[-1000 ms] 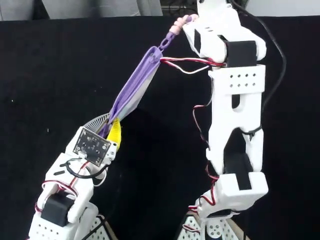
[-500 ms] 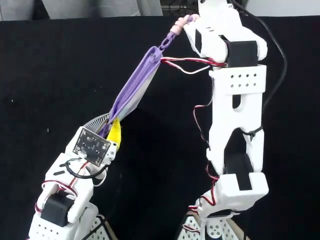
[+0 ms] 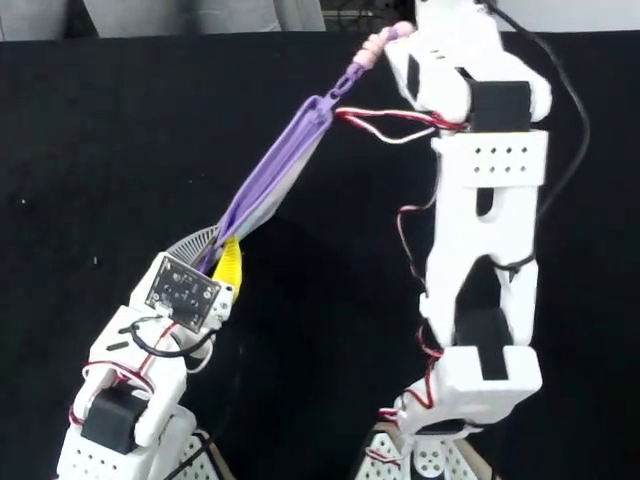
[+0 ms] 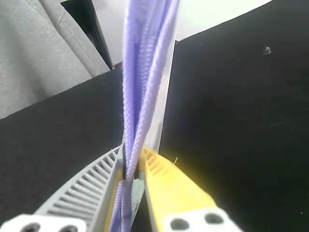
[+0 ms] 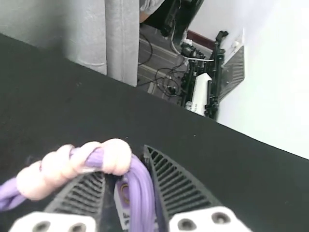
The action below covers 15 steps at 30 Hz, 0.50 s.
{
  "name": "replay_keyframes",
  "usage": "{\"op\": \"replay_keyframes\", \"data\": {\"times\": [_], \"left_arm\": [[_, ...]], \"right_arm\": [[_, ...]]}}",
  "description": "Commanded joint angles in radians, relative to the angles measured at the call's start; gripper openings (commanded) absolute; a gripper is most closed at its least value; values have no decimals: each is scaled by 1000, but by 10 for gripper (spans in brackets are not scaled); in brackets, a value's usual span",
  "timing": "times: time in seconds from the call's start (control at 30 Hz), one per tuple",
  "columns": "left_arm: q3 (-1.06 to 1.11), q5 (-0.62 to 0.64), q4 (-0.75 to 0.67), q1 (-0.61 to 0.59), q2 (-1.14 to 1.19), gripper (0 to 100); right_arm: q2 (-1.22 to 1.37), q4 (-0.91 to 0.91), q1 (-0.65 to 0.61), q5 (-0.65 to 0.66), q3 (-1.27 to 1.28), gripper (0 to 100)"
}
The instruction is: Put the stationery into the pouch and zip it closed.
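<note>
A purple pouch (image 3: 268, 186) hangs stretched in the air between my two grippers, slanting from lower left to upper right. My left gripper (image 3: 222, 262) is shut on the pouch's lower end; its grey and yellow fingers (image 4: 166, 186) clamp the purple fabric (image 4: 145, 72). At the far edge of the black table my right gripper (image 3: 403, 38) is shut on the zipper pull cord, a purple loop with pink beads (image 5: 77, 162), close to the pouch's upper end. The beaded cord (image 3: 368, 50) runs taut from the pouch tip to that gripper.
Black cloth (image 3: 100, 150) covers the table. Grey fabric (image 5: 58, 29) and cables lie beyond the far edge. The right arm's white links (image 3: 485, 230) stand tall over the right side; the left arm's base (image 3: 130, 400) sits at the near left.
My right gripper has shifted to the right and slightly away, pulling the zipper cord and the pouch's upper end with it. The left arm has kept still.
</note>
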Motion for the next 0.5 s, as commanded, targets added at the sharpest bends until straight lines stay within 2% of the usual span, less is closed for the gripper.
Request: {"op": "replay_keyframes", "data": {"times": [0.0, 0.13, 0.47], "left_arm": [[21, -2, 12, -48, 5, 29], [21, -2, 11, -47, 5, 29], [24, 0, -31, -53, 5, 49]], "right_arm": [[-8, -89, 138, 6, -30, 11], [-8, -80, 141, 6, -21, 11], [-12, -8, -5, 8, -30, 11]]}}
